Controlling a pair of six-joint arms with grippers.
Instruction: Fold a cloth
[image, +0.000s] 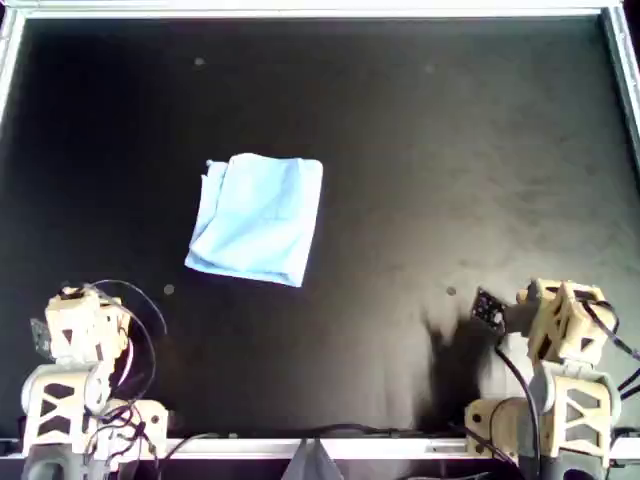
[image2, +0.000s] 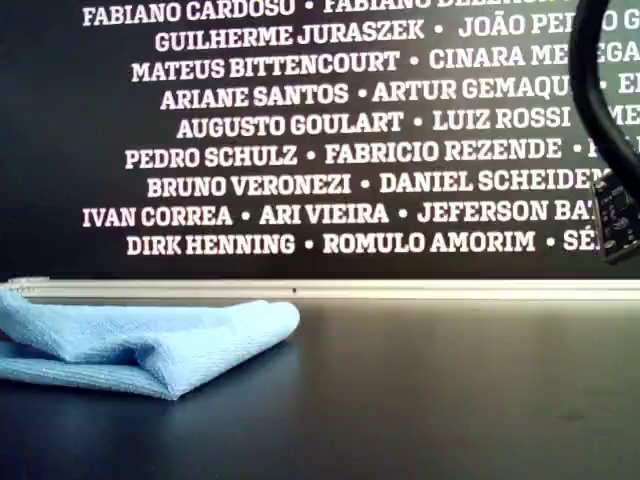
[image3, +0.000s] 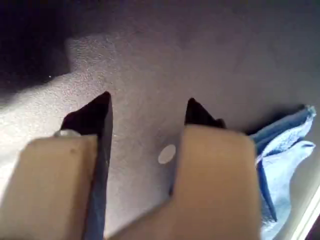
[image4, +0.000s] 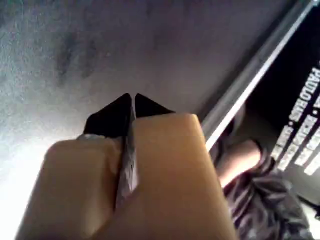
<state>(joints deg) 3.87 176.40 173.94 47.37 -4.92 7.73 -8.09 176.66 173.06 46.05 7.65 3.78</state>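
First gripper's fingers (image3: 102, 117) spread apart, nothing between, dark pointed tips over bare desk; my first gripper (image3: 147, 112) hangs above a small pale round spot (image3: 167, 154) on the surface. Second gripper's fingers (image4: 117, 117) clenched tip to tip, empty; my second gripper (image4: 132, 102) over bare desk near the metal rim.

Desk (image: 450, 150): big flat black tray-like surface, matte, slightly speckled, closed in by a silver metal rim (image: 320, 10). Only thing in it is the cloth.

Cloth (image: 258, 217): light sky-blue, thin soft fabric, folded over into a rough rectangle, rounded fold edge, faint creases. Overhead view: lies around 10 o'clock from desk centre, well apart from both arms at the 6 o'clock edge. Exterior view: layers stacked, lying flat (image2: 140, 340).

Arms: tan plastic bodies, black wiring.
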